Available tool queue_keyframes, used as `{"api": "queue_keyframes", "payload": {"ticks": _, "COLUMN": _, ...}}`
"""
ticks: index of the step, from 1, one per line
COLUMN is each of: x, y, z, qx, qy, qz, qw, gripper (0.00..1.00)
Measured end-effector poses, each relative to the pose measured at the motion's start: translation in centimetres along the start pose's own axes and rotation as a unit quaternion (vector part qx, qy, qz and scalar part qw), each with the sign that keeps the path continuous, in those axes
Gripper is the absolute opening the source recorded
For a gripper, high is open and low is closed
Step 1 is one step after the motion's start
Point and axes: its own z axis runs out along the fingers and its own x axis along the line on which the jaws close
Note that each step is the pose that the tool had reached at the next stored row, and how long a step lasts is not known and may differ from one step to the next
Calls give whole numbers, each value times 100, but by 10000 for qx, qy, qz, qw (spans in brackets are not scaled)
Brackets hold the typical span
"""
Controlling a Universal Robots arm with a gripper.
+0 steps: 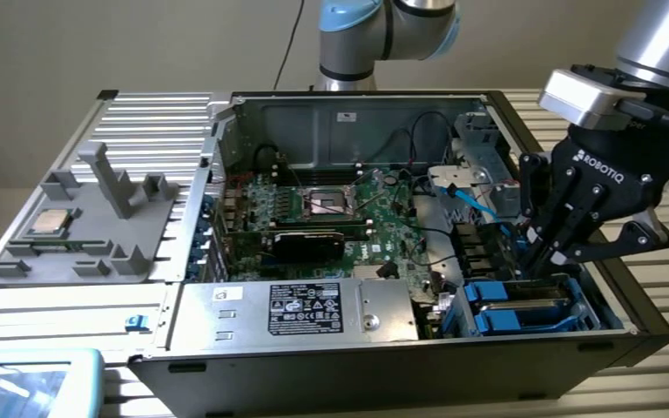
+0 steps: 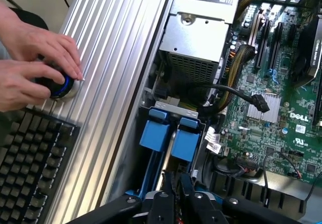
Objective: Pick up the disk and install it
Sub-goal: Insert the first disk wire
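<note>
The disk, silver-grey metal in a bright blue plastic carrier, stands on edge in the drive bay at the front corner of the open computer case, on the exterior view's right. In the wrist view the blue carrier tabs flank a thin silver edge of the disk. My gripper reaches down into the bay from above. Its black fingers are pressed close together clear of that edge, and my gripper is shut without holding the disk.
A silver power supply box with a black label lies beside the bay. The green motherboard fills the case floor. A grey fixture with a small CPU chip sits outside, on the exterior view's left. A person's hands rest on a knob by a keyboard.
</note>
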Motion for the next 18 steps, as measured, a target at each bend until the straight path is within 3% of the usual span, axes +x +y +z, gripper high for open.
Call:
{"api": "queue_keyframes", "payload": {"ticks": 2, "x": 9, "y": 1, "z": 9, "qx": 1, "qy": -26, "qz": 4, "qw": 10000, "gripper": 16}}
{"api": "queue_keyframes", "payload": {"ticks": 13, "x": 41, "y": -35, "z": 26, "qx": -40, "qy": -51, "qz": 67, "qw": 10000, "gripper": 16}}
{"api": "queue_keyframes", "payload": {"ticks": 16, "x": 41, "y": -39, "z": 32, "qx": -71, "qy": -69, "qz": 123, "qw": 9999, "gripper": 16}}
{"api": "queue_keyframes", "payload": {"ticks": 18, "x": 43, "y": -45, "z": 34, "qx": -107, "qy": -78, "qz": 138, "qw": 9998, "gripper": 16}}
